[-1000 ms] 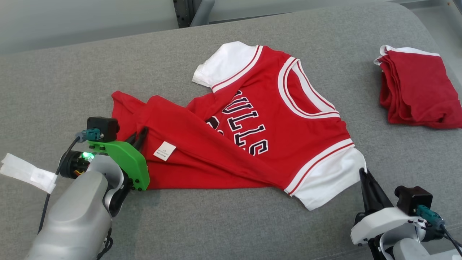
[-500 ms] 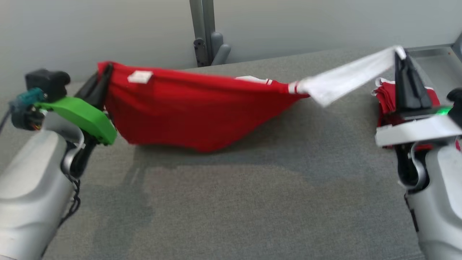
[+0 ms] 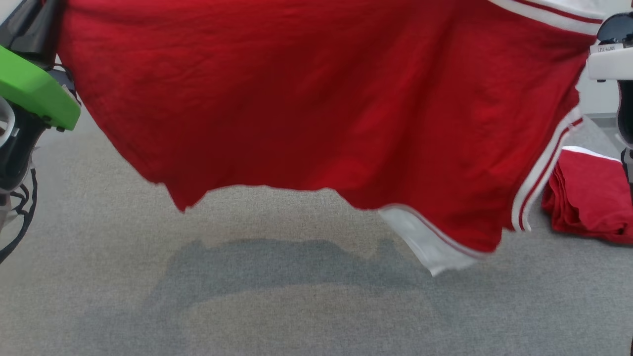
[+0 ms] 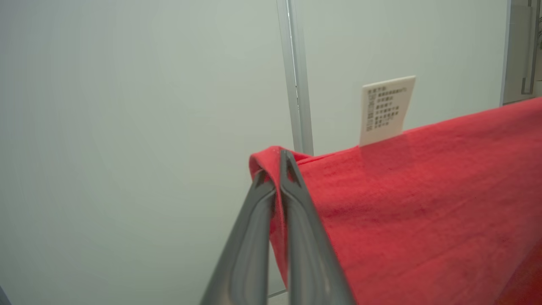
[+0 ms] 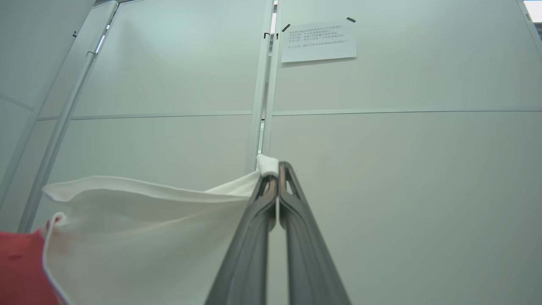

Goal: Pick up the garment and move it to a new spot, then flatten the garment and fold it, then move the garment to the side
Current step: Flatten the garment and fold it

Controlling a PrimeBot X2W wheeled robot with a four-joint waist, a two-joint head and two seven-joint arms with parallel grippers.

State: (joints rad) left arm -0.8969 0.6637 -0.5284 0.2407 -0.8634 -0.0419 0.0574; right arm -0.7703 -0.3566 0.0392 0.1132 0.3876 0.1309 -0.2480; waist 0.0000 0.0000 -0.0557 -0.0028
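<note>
The garment (image 3: 306, 109), a red jersey with white striped sleeves, hangs spread in the air above the grey cushion (image 3: 277, 306), its lower edge clear of the surface. My left gripper (image 4: 275, 169) is shut on a red corner of the garment (image 4: 423, 203), beside a white care label (image 4: 386, 108). My right gripper (image 5: 277, 171) is shut on the edge of a white sleeve (image 5: 148, 237). In the head view the left wrist's green mount (image 3: 34, 91) sits at the upper left and the right wrist's white housing (image 3: 610, 62) at the upper right.
A folded red garment (image 3: 591, 202) lies on the cushion at the right. Pale wall panels with a metal post (image 4: 296, 76) stand behind, and a taped paper notice (image 5: 319, 40) hangs on the wall.
Both grippers have lifted the garment off the cushion, from lying flat to hanging stretched between them. The head view has shifted as the arms rose.
</note>
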